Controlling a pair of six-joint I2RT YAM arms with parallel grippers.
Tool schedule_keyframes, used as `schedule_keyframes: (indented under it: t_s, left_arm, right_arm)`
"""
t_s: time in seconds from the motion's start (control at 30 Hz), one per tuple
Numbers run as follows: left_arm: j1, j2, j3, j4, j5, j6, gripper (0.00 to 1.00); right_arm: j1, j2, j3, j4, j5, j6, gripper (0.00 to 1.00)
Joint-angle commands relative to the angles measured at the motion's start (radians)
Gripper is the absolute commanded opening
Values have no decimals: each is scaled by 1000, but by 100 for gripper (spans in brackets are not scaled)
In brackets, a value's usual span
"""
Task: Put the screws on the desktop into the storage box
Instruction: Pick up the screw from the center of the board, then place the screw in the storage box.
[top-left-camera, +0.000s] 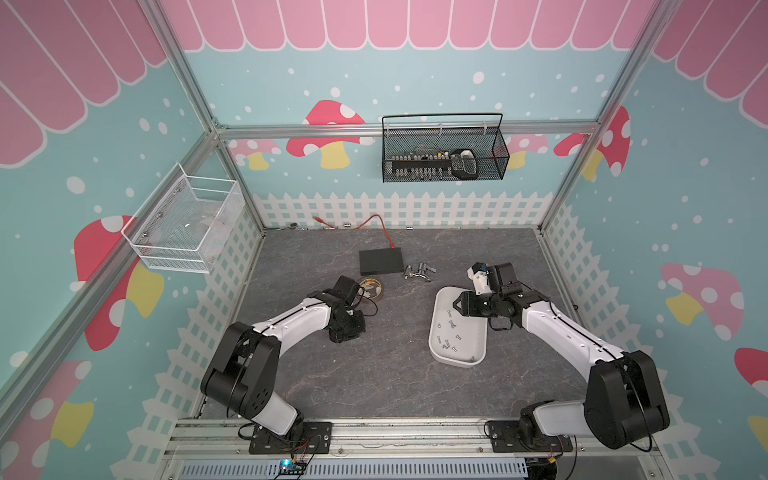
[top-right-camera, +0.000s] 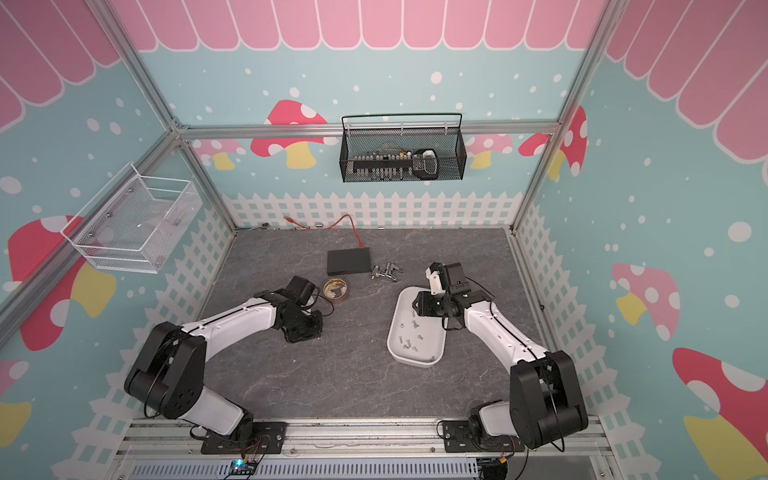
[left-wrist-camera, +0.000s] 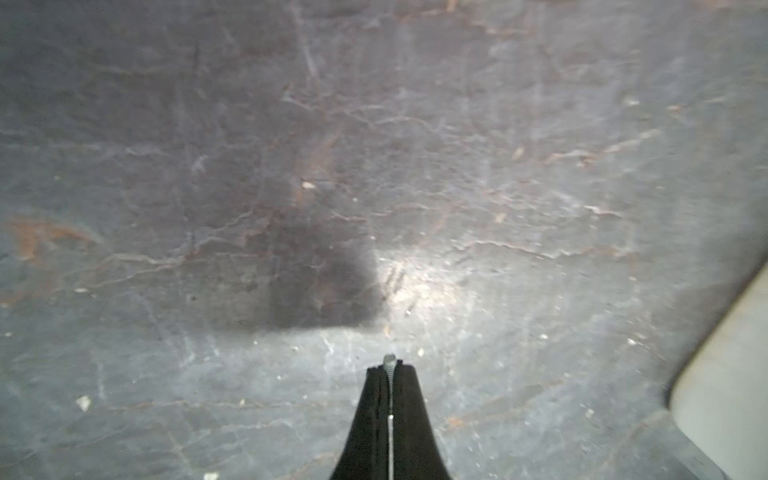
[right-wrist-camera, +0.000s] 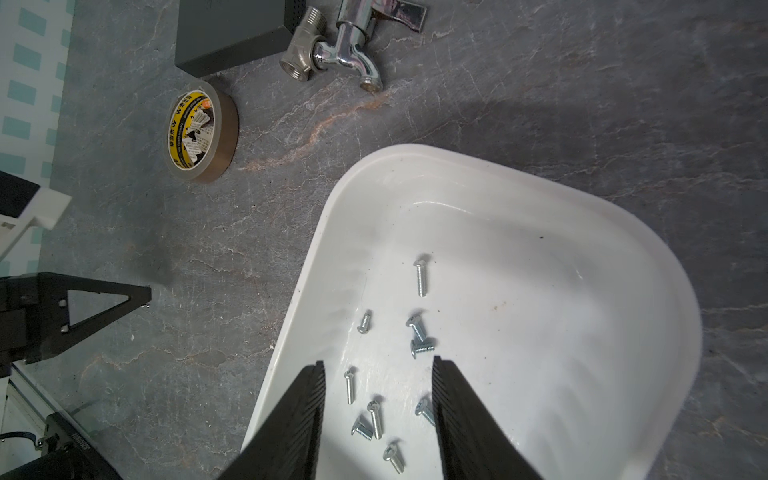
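My left gripper (left-wrist-camera: 388, 368) is shut on one small silver screw (left-wrist-camera: 389, 360), whose threaded end pokes out past the fingertips. It hangs just above the dark grey desktop (top-left-camera: 374, 374), left of the storage box (top-left-camera: 457, 363). In both top views that gripper (top-left-camera: 347, 332) points down, and the screw is too small to make out. Several screws (right-wrist-camera: 420, 278) lie loose on the white box's floor. My right gripper (right-wrist-camera: 378, 365) hovers open over the box's far end (top-left-camera: 455, 307) and holds nothing. I see no other screws on the desktop.
A roll of brown tape (top-left-camera: 370, 286), a flat black box (top-left-camera: 381, 262) with an orange cable (top-left-camera: 382, 228) and a chrome faucet (top-left-camera: 417, 272) lie behind the arms. A black wire basket (top-left-camera: 444, 158) hangs on the back wall, a white mesh basket (top-left-camera: 187, 224) on the left wall.
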Motion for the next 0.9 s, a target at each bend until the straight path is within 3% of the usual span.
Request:
schedule_keyframes:
  t_s: [0.0, 0.23, 0.4, 0.63, 0.67, 0.7, 0.77, 0.87]
  left_arm:
    - [-40, -60, 49, 9, 74, -23, 0]
    - [-264, -81, 172, 148, 217, -138, 0]
    - [-440, 64, 328, 197, 217, -169, 0]
    - [-522, 283, 488, 191, 206, -153, 0]
    - [-521, 297, 499, 190, 192, -148, 6]
    - [-519, 309, 513, 183, 176, -142, 23]
    - [-512, 325, 539, 163, 159, -131, 44]
    - [-491, 302, 549, 135, 127, -116, 54]
  right_arm:
    - [1, -9, -4, 7, 6, -3, 48]
    - [1, -6, 14, 1, 31, -1, 48]
    - [0, -22, 25, -6, 68, 0, 47]
    - [-2, -47, 22, -8, 112, 3, 48]
    - [-2, -47, 20, -9, 117, 5, 48]
    - [-2, -51, 21, -11, 120, 4, 49]
    - [-2, -54, 22, -13, 126, 6, 50]
    - [-2, -56, 31, -21, 128, 4, 51]
